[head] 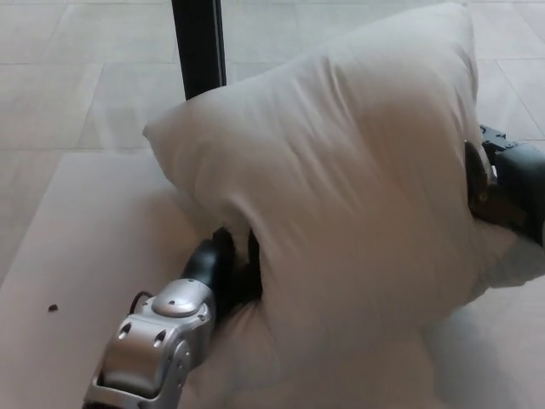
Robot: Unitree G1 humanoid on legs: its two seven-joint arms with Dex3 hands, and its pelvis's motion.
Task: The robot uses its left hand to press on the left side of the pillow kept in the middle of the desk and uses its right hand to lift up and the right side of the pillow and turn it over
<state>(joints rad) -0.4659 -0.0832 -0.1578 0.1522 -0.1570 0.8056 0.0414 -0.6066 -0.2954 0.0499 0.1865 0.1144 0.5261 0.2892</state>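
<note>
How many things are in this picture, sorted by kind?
Large white fabric pillow: 1
Black robot hands: 2, left hand and right hand
Pale desk: 1
Black upright post: 1
Small dark speck: 1
Total: 6

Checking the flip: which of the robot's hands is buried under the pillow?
Neither; the left hand's black fingers press into the white pillow's left side. The right hand grips the pillow's right edge.

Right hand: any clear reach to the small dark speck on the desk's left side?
Probably not. The raised pillow stands between the right hand and the speck; the left hand is far nearer.
</note>
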